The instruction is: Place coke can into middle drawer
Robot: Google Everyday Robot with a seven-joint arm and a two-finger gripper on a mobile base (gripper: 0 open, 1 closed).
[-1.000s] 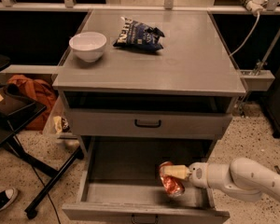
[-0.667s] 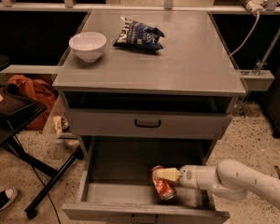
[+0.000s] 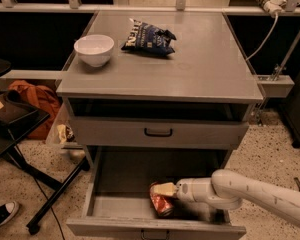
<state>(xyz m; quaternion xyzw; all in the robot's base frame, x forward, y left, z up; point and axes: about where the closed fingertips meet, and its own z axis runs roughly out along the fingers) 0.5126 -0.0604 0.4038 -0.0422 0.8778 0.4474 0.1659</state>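
Observation:
The coke can (image 3: 161, 202), red-orange with white lettering, lies tilted inside the open middle drawer (image 3: 115, 208), near its front centre. My gripper (image 3: 163, 189) reaches in from the right on a white arm and is opening at the can's top. The can sits low in the drawer; I cannot tell whether it touches the drawer floor. The upper grey drawer with a black handle (image 3: 158, 132) is closed above it.
A white bowl (image 3: 94, 49) and a dark blue chip bag (image 3: 148, 36) sit on the cabinet top. A black stand (image 3: 20, 149) and an orange bag (image 3: 32, 98) are on the floor to the left. A shoe (image 3: 2, 215) shows at bottom left.
My gripper has carried the can leftward and lower inside the middle drawer, toward its front centre.

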